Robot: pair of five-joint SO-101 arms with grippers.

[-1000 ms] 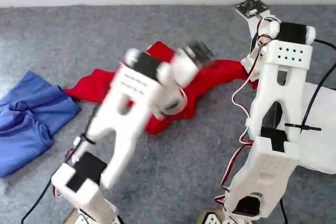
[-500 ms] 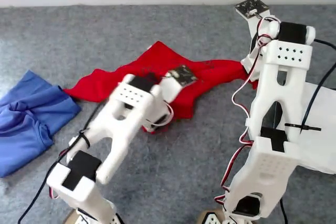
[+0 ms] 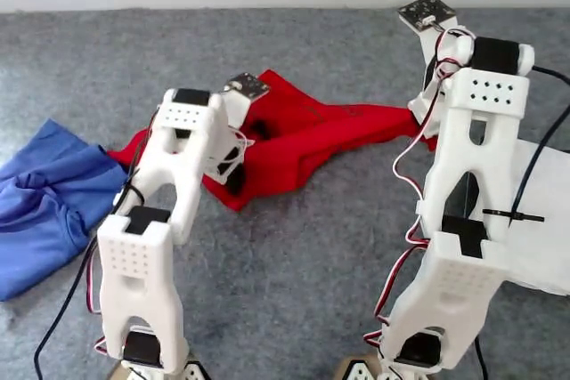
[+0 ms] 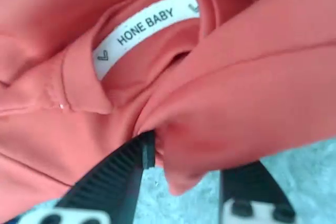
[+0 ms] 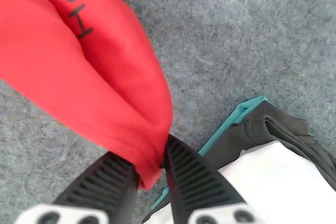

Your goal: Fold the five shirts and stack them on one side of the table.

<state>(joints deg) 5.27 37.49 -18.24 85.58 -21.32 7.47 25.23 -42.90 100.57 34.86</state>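
A red shirt of soft knit cloth [image 3: 307,135] lies stretched across the middle of the grey, carpet-like table [image 3: 312,264], pulled out between the two arms. One end is bunched under the left arm and the other runs in a narrow band to the right arm.

The left hand [image 4: 191,161] is part open over a thick fold of the red shirt just beside the collar, where a white neck label [image 4: 144,24] is sewn in. The fold reaches into the gap between its two black fingers. It presses against the ribbed finger [image 4: 113,179], and its tip hangs down over the grey table.

The right hand [image 5: 149,166] is closed tight on the other end of the red shirt. A thin rounded edge of cloth is pinched between its two ribbed black fingers, which stand almost together. From there the cloth rises away from them in a smooth fold with dark print on it.

Near the right hand a white garment with a dark, teal-edged layer [image 5: 262,177] lies on the table, apart from the red shirt.

A rumpled blue shirt [image 3: 49,198] lies at the left edge of the table, its near corner just beside the red shirt's left end.
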